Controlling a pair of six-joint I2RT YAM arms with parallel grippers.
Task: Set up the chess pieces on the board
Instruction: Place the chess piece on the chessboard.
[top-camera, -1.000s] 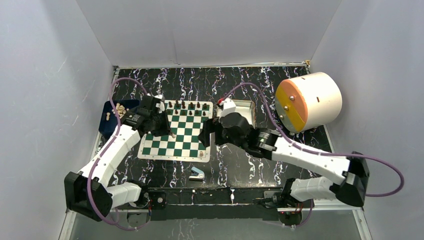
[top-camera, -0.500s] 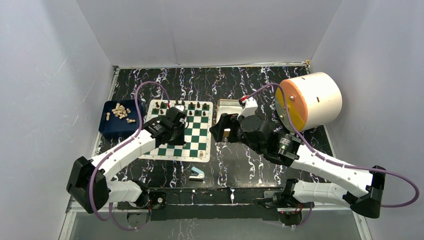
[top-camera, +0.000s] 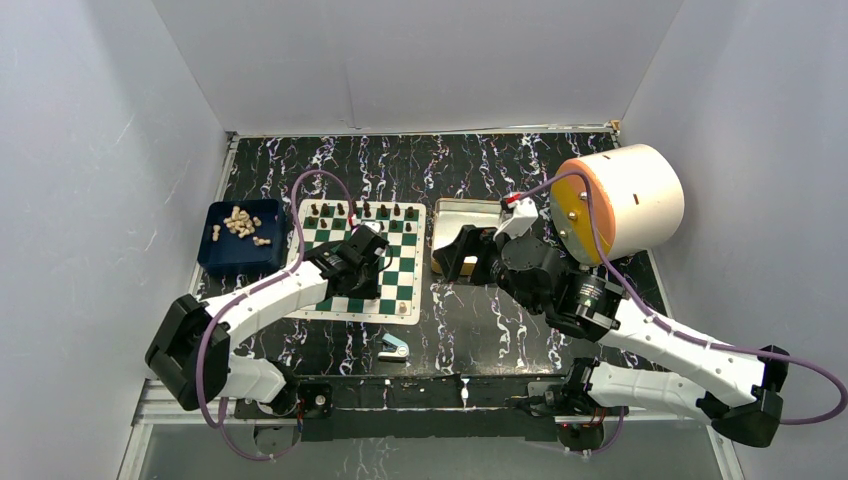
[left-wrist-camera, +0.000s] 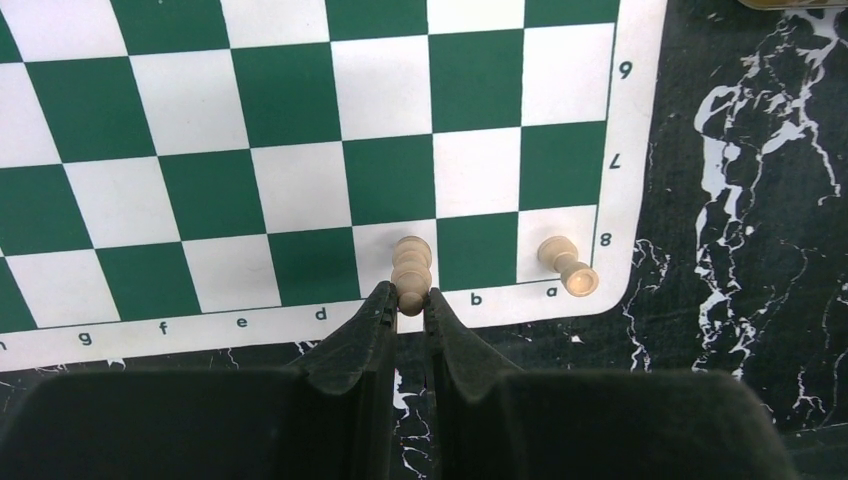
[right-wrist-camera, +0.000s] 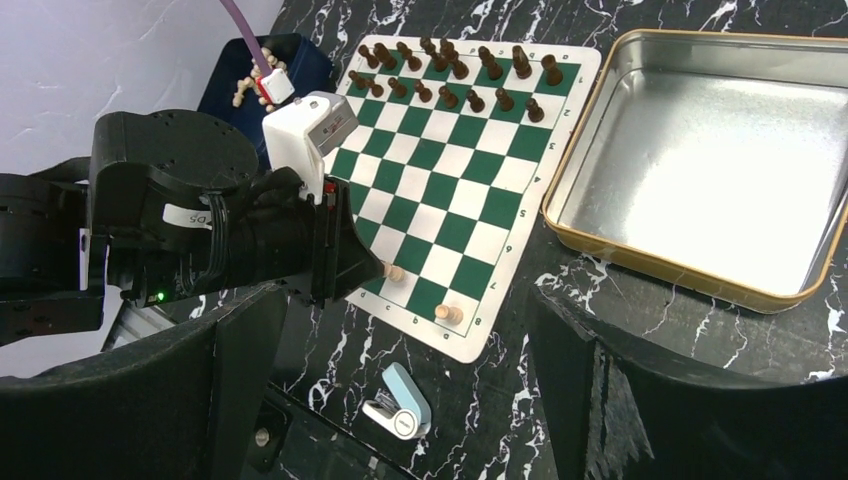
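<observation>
Left gripper (left-wrist-camera: 408, 298) — jaws closed tight on one end of a pale chess piece (left-wrist-camera: 411, 262), which hangs over the near-edge row of the board (left-wrist-camera: 300, 190), two squares from a second pale piece (left-wrist-camera: 566, 264) on the corner square. Right gripper (right-wrist-camera: 405, 310) — fingers spread wide, holding nothing, poised near the open silver tin (right-wrist-camera: 700, 130). Dark pieces (right-wrist-camera: 450, 75) fill the two far rows; the remaining pale pieces (top-camera: 240, 225) lie heaped in the blue tray (top-camera: 215, 262) just left of the board. A small blue-and-white stapler-like object (right-wrist-camera: 398, 400) rests on the marbled table near the board's front edge.

Handling, as judged: each piece is probably very light, rigid turned wood with a smooth, rounded profile, so it may twist or slip between the pads and will likely topple from a slight knock. The narrow waist above the base is the better place to pinch, leaving the flat foot free to seat squarely.
</observation>
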